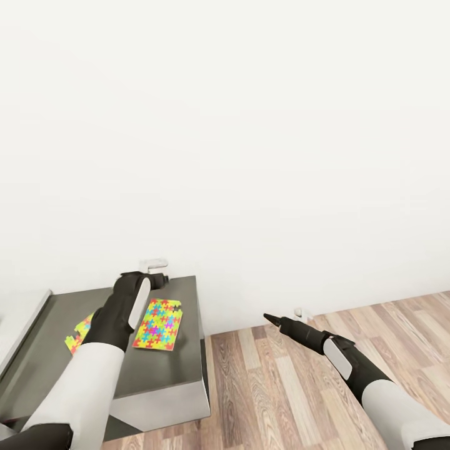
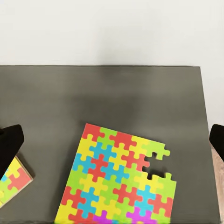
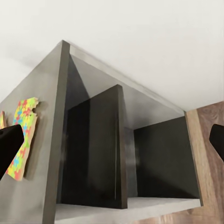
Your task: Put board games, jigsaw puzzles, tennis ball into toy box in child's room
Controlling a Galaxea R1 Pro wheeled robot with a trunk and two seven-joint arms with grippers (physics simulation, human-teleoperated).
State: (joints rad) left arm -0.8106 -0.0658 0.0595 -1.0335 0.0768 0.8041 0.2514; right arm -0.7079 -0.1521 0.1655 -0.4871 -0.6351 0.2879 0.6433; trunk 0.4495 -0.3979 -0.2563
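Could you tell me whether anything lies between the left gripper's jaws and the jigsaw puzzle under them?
Nothing visible does. The left gripper hangs open above the jigsaw puzzle on the dark cabinet top, with bare surface around it.

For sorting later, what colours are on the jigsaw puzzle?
Yellow, green, red, blue jigsaw puzzle; left wrist view.

plain white wall [image 1: 250,125], wood plank floor [image 1: 275,387], open dark cabinet shelves [image 3: 121,158]
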